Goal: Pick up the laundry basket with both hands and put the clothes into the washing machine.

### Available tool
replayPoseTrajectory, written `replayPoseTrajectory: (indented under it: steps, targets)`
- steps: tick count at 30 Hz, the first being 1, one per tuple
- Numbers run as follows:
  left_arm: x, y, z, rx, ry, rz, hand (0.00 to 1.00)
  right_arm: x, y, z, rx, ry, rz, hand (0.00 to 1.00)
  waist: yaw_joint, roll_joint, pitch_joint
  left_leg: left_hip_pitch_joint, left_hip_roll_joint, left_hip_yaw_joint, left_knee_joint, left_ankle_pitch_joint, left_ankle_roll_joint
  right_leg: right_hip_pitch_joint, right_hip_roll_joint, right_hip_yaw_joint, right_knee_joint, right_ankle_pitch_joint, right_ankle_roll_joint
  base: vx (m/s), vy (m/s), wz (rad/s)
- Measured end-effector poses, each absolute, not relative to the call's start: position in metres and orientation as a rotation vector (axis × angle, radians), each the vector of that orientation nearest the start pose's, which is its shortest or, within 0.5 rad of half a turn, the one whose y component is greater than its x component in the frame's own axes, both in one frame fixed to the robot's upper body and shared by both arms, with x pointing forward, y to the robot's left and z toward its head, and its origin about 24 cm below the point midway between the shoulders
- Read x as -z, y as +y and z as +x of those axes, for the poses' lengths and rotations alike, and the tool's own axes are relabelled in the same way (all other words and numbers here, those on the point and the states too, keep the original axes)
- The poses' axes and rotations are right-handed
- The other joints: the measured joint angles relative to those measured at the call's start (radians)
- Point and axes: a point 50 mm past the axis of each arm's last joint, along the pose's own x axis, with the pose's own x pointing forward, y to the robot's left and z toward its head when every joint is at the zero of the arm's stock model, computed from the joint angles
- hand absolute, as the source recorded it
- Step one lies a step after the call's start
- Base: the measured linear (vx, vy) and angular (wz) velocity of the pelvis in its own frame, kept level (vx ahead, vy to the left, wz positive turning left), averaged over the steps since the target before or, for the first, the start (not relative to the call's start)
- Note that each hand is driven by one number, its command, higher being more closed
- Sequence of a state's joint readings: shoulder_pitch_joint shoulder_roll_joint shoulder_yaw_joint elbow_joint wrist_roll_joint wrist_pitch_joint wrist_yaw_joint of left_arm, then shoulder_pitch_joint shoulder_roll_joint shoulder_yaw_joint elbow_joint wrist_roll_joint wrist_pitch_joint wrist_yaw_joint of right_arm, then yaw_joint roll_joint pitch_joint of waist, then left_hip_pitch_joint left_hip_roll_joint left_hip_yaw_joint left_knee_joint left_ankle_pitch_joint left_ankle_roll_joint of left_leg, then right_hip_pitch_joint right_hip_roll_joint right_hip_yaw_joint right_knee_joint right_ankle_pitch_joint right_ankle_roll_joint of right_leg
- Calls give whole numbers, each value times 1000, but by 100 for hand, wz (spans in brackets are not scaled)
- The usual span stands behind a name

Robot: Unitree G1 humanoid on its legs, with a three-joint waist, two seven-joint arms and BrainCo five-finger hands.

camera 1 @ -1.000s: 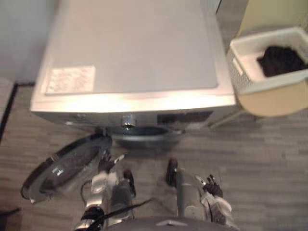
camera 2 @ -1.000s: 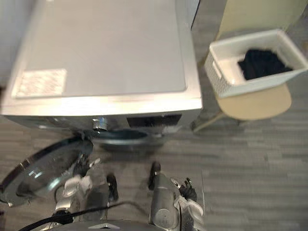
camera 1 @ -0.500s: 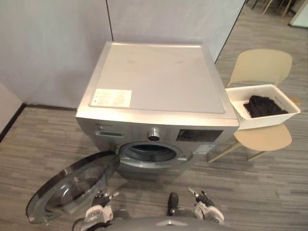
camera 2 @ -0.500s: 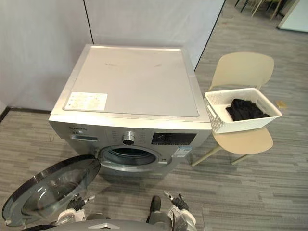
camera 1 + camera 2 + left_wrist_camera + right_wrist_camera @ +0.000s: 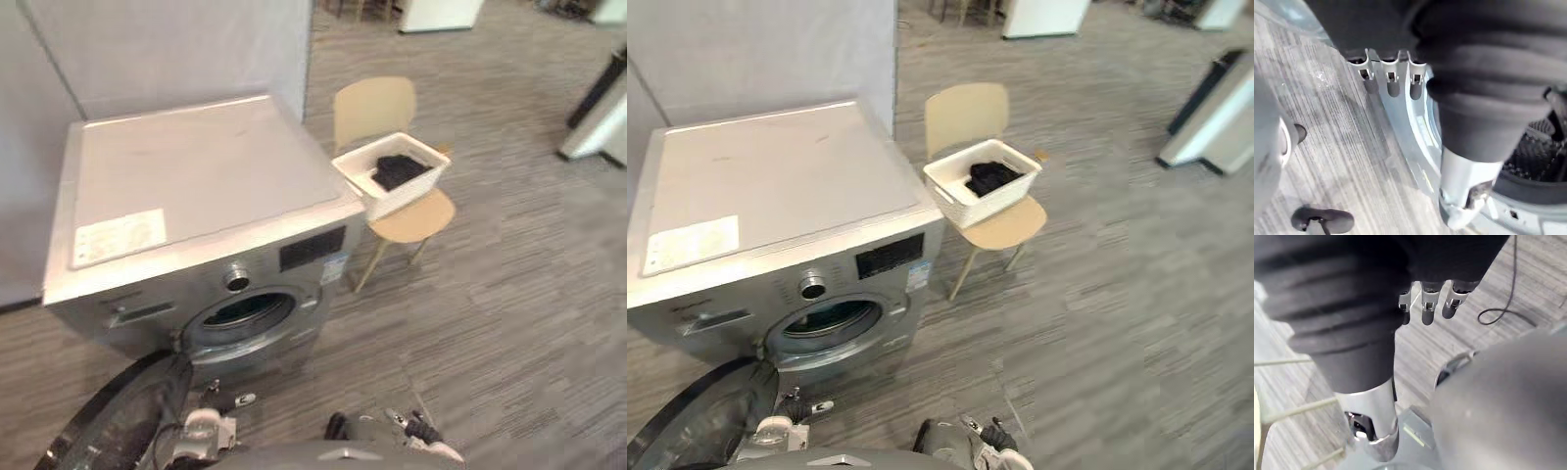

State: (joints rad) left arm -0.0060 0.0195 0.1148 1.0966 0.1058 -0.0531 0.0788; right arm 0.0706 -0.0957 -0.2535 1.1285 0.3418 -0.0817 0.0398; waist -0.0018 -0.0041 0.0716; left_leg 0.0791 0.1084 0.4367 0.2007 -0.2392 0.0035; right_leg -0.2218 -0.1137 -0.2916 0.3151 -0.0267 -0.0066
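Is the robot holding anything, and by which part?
Nothing. The left robot hand and right robot hand are open and empty; the laundry basket sits untouched on the chair.

The floor (image 5: pixel 509 284) is laid in grey, wood-grain strips. On it stands the silver washing machine (image 5: pixel 196 176), its back towards a grey wall panel. Its round door (image 5: pixel 118 426) is swung open on the robot's left and hangs low over the floor. The machine's flat top carries a white label (image 5: pixel 120 237) near its front left corner. Just beside the machine, on its right, a beige chair (image 5: pixel 374 106) stands on thin legs. The white laundry basket (image 5: pixel 397 201) sits on the chair's seat, taking up most of it, with one end near the machine's side. Far off to the right, a white unit (image 5: pixel 598 127) stands on the floor, well apart from the chair.
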Motion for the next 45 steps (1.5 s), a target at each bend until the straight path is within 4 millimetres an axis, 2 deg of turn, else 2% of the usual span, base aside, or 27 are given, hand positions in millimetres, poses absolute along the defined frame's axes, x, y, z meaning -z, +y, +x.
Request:
replayPoseTrajectory:
  steps: [1,2,3,4,5,6,8,12,14,15,17,19,20,22,24,26,27,28,30,31,33,34,36,38,41,42,45]
  targets:
    - [158,168,124,-109,1037,89,0,160,-225,87,496,1018,351,0,-1,27,5,0,12,18,-29,11,-33,-13,-4,5,20,-31,-21,-45,-130,-73]
    - [157,166,127,-96,1034,98,0,160,-230,85,524,1032,358,0,-16,15,6,-1,2,26,-31,31,-36,-40,-77,-5,197,-123,-36,48,-141,-28]
    - [158,166,126,-78,1038,116,0,162,-231,76,548,1057,365,0,-17,22,8,-1,-4,25,-30,40,-41,-14,-128,-22,229,-144,-13,58,-192,-22]
    - [159,173,120,-80,1053,135,0,164,-229,71,549,1071,367,0,-15,-1,-3,-12,-4,31,-18,44,-49,31,-165,-25,152,-133,35,48,-203,-27]
    - [160,180,117,-89,1067,148,0,164,-226,71,535,1082,364,0,-13,-6,-3,-24,2,29,-17,57,-67,54,-143,-29,77,-147,85,-20,-279,-47]
    - [161,178,115,-87,1076,142,0,164,-229,72,520,1087,339,0,-8,20,7,-31,38,29,-22,69,-85,81,-89,-30,-9,-114,110,-31,-303,-36]
    - [162,178,112,-99,1084,129,0,162,-230,79,497,1078,314,0,-5,32,8,-40,74,28,-18,96,-103,106,-37,-32,-78,-79,86,-34,-280,-28]
    - [161,188,110,-162,1082,100,0,159,-220,94,391,1043,266,0,-3,12,16,-80,204,10,172,109,-125,163,71,-10,-158,-74,32,-80,-254,-30]
    - [157,193,115,-201,1050,80,0,157,-212,103,340,1012,254,0,12,16,32,-158,297,-39,413,132,-85,191,123,17,-163,-87,-3,-93,-240,-58]
    - [155,195,118,-217,1029,72,0,157,-208,105,315,1003,246,0,19,14,46,-228,341,-100,573,192,4,211,147,35,-163,-93,-22,-29,-148,-55]
    - [153,195,122,-223,1000,60,0,155,-210,109,315,986,240,0,24,24,56,-321,305,-206,732,170,-1,231,156,64,-161,-100,-46,-17,-143,-48]
    - [150,191,127,-227,966,41,0,154,-218,109,321,987,220,0,38,24,59,-388,161,-300,749,98,-78,233,151,103,-171,-97,-62,52,-22,-46]
    - [149,188,130,-227,949,31,0,152,-222,111,325,980,207,0,49,41,76,-410,68,-340,673,68,-109,233,150,121,-185,-93,-69,101,47,-63]
    - [148,189,129,-231,943,31,0,151,-223,113,305,980,184,0,66,66,91,-409,-6,-323,434,67,-100,234,150,125,-204,-89,-75,122,69,-69]
    - [152,196,118,-247,979,43,0,150,-220,119,281,969,167,0,74,83,99,-387,-47,-327,59,162,-92,256,159,125,-251,-82,-82,228,87,-67]
    - [158,197,103,-257,1039,41,0,151,-219,117,281,976,168,0,103,76,95,-352,-61,-324,-5,275,-67,283,158,177,-284,-90,-64,299,94,-61]
    - [160,200,95,-275,1072,37,0,151,-217,118,275,974,168,0,101,70,88,-351,-77,-323,11,260,-19,285,147,198,-277,-103,-43,350,109,-30]
    - [162,204,88,-303,1103,24,0,152,-215,117,267,981,159,0,95,54,80,-359,-95,-318,53,219,38,265,123,203,-221,-140,-17,350,112,-12]
    - [164,209,74,-328,1143,18,0,156,-209,109,287,1001,196,0,94,12,68,-322,-136,-283,69,144,48,213,64,217,-13,-244,22,388,94,-23]
    - [166,212,67,-329,1167,23,0,157,-206,107,295,1003,232,0,91,-4,58,-273,-154,-260,64,111,55,122,29,232,265,-274,83,496,110,-30]
    - [166,212,63,-310,1178,35,0,156,-207,108,297,984,255,0,68,-11,53,-194,-167,-253,73,68,67,31,0,242,593,-176,176,511,88,-5]
    - [165,213,66,-291,1167,54,0,156,-209,107,313,982,268,0,59,-8,54,-154,-167,-266,102,39,79,-1,-12,224,749,-130,177,345,33,20]
    - [162,215,79,-284,1125,62,0,156,-214,102,358,978,292,0,48,-11,54,-99,-167,-305,114,12,76,-48,-39,180,883,-143,147,390,-46,45]
    - [161,214,88,-315,1124,37,0,156,-221,96,414,976,315,0,36,-10,53,-57,-162,-357,90,13,71,-94,-83,133,846,-173,109,397,-101,67]
    - [162,210,86,-332,1135,13,0,157,-232,81,506,969,358,0,33,14,71,1,-121,-431,58,-4,32,-130,-154,120,540,-198,98,339,-193,77]
    - [161,208,89,-311,1121,19,0,156,-234,78,528,961,369,0,32,30,75,18,-95,-460,51,-20,6,-125,-159,164,343,-167,102,242,-224,66]
    - [159,209,96,-314,1088,19,0,161,-227,68,559,999,411,0,23,4,52,43,-31,-502,39,-96,-67,-103,-168,304,41,-37,126,287,-386,68]
